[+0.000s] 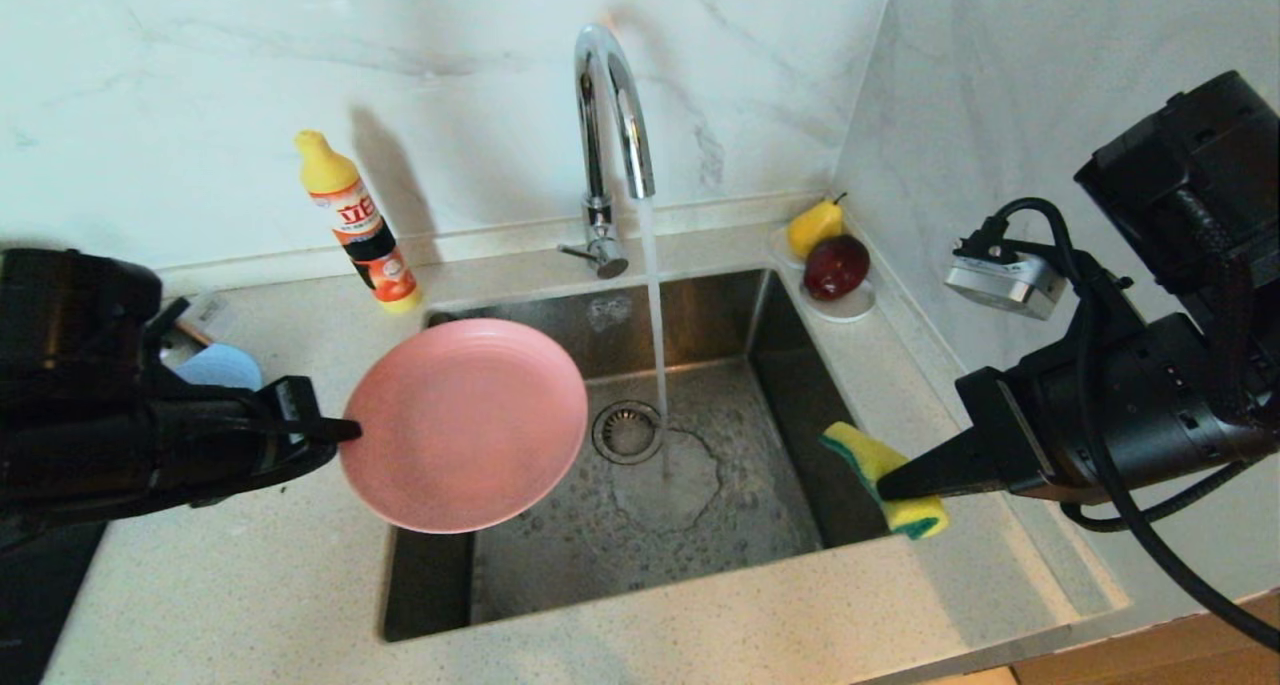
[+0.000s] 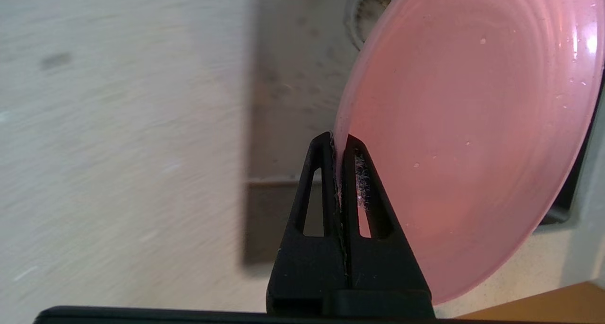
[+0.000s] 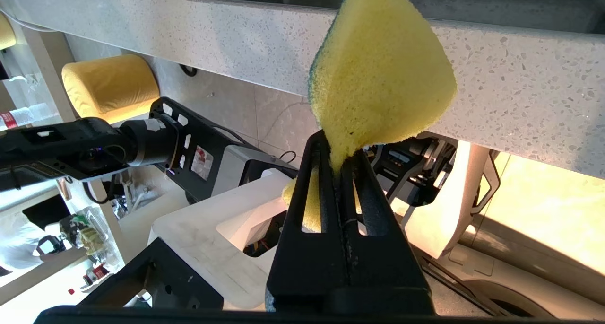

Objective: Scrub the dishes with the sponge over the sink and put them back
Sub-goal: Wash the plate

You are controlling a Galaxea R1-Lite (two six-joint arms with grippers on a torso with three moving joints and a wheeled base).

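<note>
My left gripper (image 1: 350, 429) is shut on the rim of the round pink plate (image 1: 465, 425), which hangs tilted over the left side of the sink (image 1: 760, 365). In the left wrist view the pink plate (image 2: 472, 139) fills much of the right half, its edge pinched at my left gripper (image 2: 338, 142). My right gripper (image 1: 885, 487) is shut on the yellow sponge (image 1: 885, 463) with its green layer, above the sink's right edge. In the right wrist view my right gripper (image 3: 339, 146) squeezes a corner of the sponge (image 3: 378, 78). A pale grey-blue dish (image 1: 222, 365) peeks out behind my left arm.
The tap (image 1: 610, 115) runs a stream of water (image 1: 655, 325) down beside the drain (image 1: 627, 431). A detergent bottle (image 1: 358, 223) stands at the back left. A white saucer (image 1: 850, 307) with a pear (image 1: 815, 227) and a dark red fruit (image 1: 836, 265) sits at the back right corner.
</note>
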